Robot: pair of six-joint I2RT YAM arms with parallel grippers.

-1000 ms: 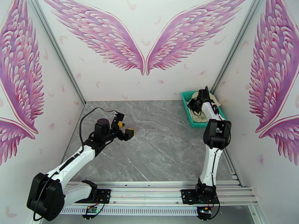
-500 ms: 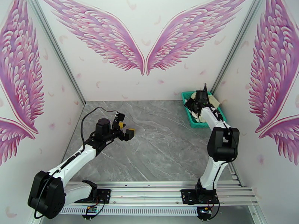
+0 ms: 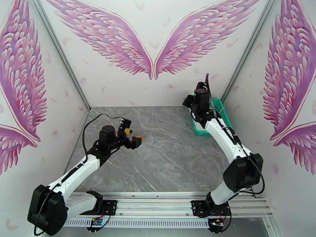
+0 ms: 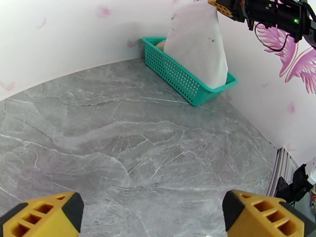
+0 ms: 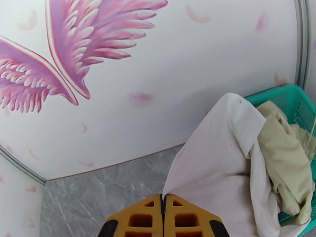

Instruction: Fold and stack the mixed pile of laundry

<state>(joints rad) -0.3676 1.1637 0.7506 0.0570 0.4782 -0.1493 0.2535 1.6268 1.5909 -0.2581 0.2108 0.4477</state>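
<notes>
White shirt (image 4: 197,44) hangs as a tall sheet from the right gripper (image 4: 219,4), its lower edge down inside the teal basket (image 4: 177,78) at the far right corner of the table (image 4: 118,135). That side-on look comes from the left wrist camera, which takes in the whole drop of the cloth, a small dark mark near its upper edge, and a sliver of the cream garment (image 4: 160,45) behind it in the basket.

The right wrist camera looks down along its own fingers instead. Here the right gripper (image 5: 162,210) is pressed closed, yellow pads meeting with the shirt (image 5: 213,174) pinched at its edge. Close beside the shirt, the cream garment (image 5: 284,155) lies crumpled in the basket (image 5: 292,99), partly under the white cloth.

From the overhead camera the right arm reaches far over the table, and its wrist stands in front of the grip; part of the basket (image 3: 221,111) rim shows behind it against the wall.

The left gripper (image 3: 132,134) hovers above the left half of the table (image 3: 170,151), well apart from the basket. Its jaws stand wide apart and hold nothing, with bare marble between the two yellow fingertips (image 4: 256,214).
</notes>
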